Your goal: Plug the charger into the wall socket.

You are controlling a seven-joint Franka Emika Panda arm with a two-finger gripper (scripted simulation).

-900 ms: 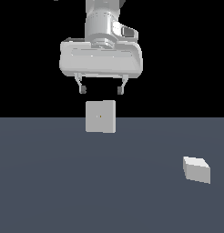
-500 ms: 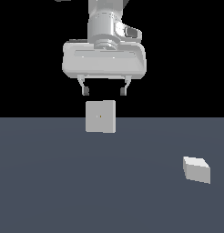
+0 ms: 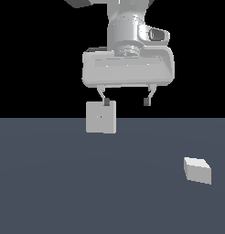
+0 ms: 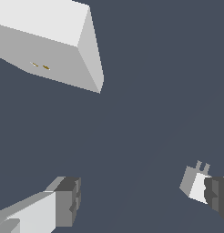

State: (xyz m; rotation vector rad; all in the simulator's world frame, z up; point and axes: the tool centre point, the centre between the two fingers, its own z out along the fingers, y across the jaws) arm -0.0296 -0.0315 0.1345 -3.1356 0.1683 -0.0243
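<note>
While resting on the floor, charger off-white, boxy, slightly wedge-like

A flat bench fills the lower half of the exterior view. It is dark blue-grey, smooth and plain, with no lines or marks on it. Its far edge runs straight across the middle of that view. Above the edge, everything behind is plain black. In the wrist view, the same blue-grey bench fills the background.
</note>
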